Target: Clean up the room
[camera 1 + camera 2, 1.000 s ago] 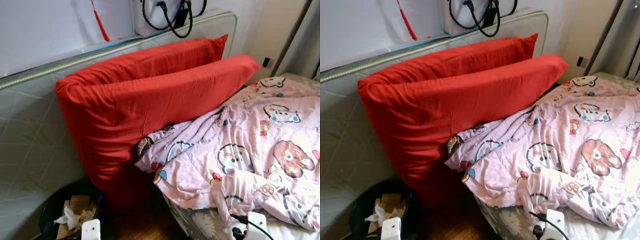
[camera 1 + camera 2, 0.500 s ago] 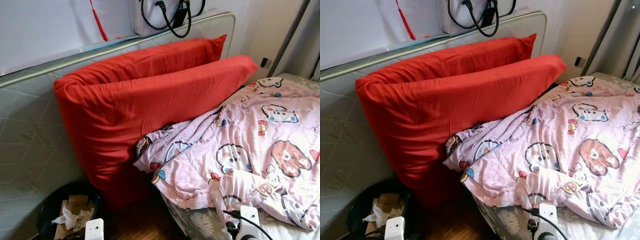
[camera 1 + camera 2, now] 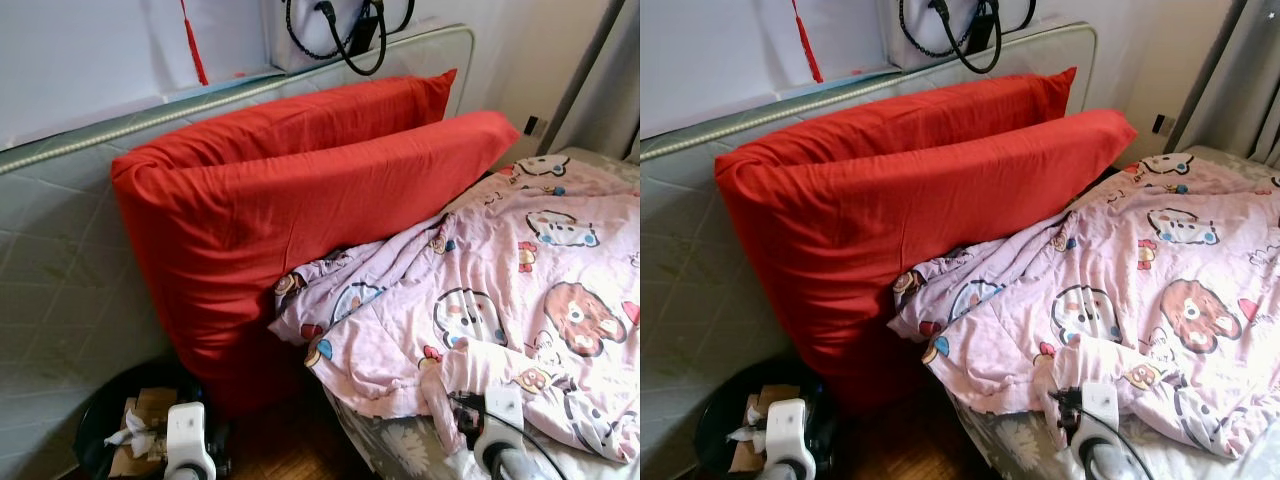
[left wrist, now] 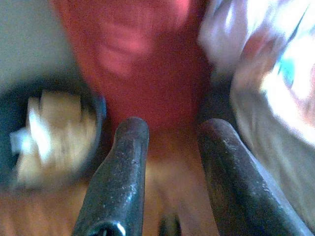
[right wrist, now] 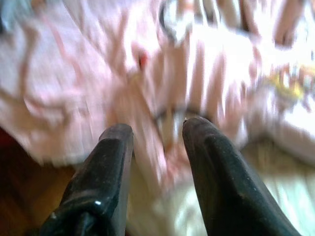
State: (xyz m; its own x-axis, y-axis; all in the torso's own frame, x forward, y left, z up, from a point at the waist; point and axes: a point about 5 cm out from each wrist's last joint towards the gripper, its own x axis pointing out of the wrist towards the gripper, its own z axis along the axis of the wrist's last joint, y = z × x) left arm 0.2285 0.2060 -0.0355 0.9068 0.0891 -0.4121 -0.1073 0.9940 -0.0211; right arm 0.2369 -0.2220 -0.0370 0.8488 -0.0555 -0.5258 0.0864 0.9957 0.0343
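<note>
a: what lies ahead?
b: one long folded red cushion leans on the quilted headboard (image 3: 60, 290); the pink cartoon-print quilt (image 3: 500, 290) spills over the bed edge.
a: floor room?
b: a narrow wooden strip beside the black waste bin (image 3: 125, 430).
a: claws?
b: left gripper (image 4: 170, 142) and right gripper (image 5: 155, 130) both parted, empty.

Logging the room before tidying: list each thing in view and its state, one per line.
Red cushion: upright, leaning against the mattress.
Pink blanket: crumpled on the bed.
Bin: holding paper scraps.
Left claw: open, empty.
Right claw: open, empty, over the blanket.
</note>
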